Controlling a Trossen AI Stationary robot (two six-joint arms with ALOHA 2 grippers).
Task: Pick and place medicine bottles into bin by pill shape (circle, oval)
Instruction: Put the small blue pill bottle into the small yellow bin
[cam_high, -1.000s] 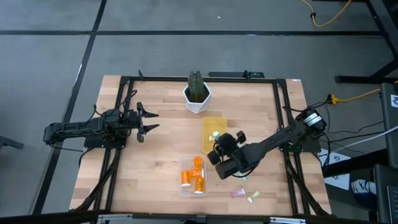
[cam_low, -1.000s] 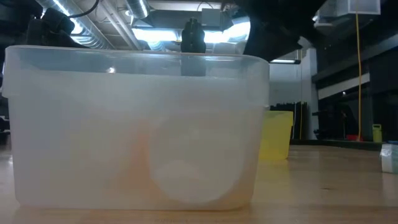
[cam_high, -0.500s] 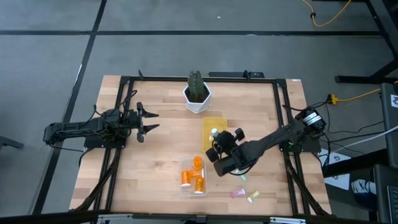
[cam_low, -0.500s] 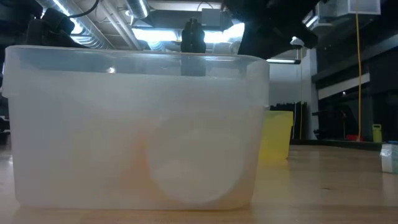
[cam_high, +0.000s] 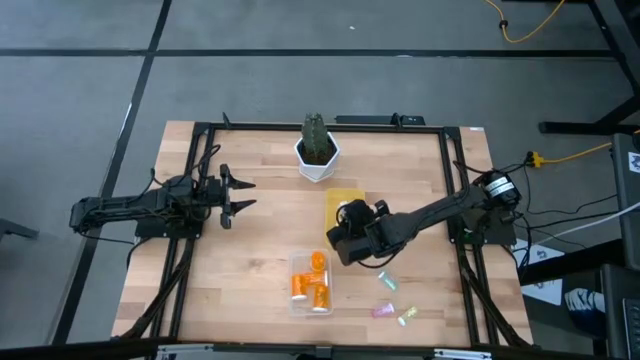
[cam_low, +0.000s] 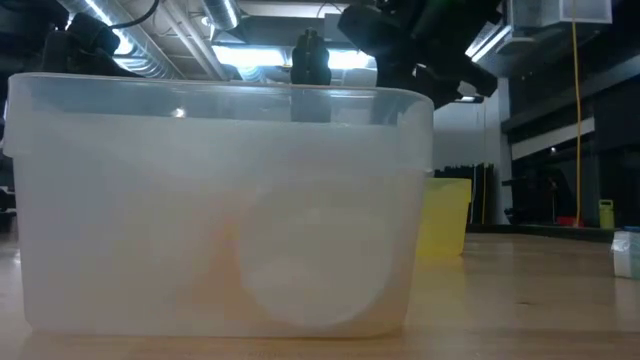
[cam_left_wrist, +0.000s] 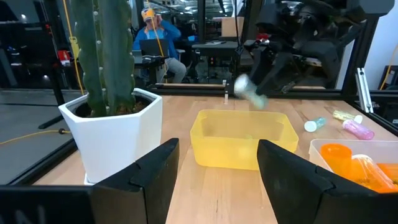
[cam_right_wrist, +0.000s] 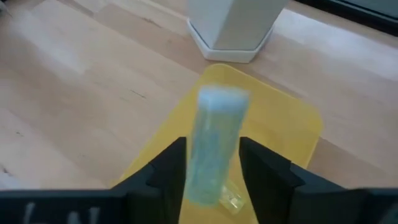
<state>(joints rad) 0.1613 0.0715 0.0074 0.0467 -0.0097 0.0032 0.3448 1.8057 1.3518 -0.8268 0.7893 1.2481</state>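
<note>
My right gripper (cam_high: 346, 222) is opening to let go of a pale green vial (cam_right_wrist: 213, 144) above the yellow bin (cam_high: 336, 200); it also shows in the left wrist view (cam_left_wrist: 250, 91). Another clear vial (cam_right_wrist: 231, 198) lies in the yellow bin. The clear bin (cam_high: 310, 283) holds several orange vials (cam_high: 317, 263). Three loose vials lie on the table near the front right: pale green (cam_high: 387, 284), pink (cam_high: 382, 311) and yellowish (cam_high: 406, 316). My left gripper (cam_high: 243, 194) is open and empty at the table's left. My right gripper is letting go of the vial's body (cam_right_wrist: 205, 168) between its two fingers (cam_right_wrist: 169, 163). The vial lies along the fingers, and its pale capped end (cam_right_wrist: 222, 97) sticks out past the fingertips. The fingers slant down from the table's right. The vial is lifted clear above the yellow bin.
A white pot with a green cactus (cam_high: 316, 148) stands at the far middle, just behind the yellow bin. The clear bin fills the front of the low view (cam_low: 220, 200). Bare wood lies between the left gripper and the bins.
My right gripper has moved the pale green vial slightly toward the table's far edge, above the yellow bin. The vial stays clear of the table.
</note>
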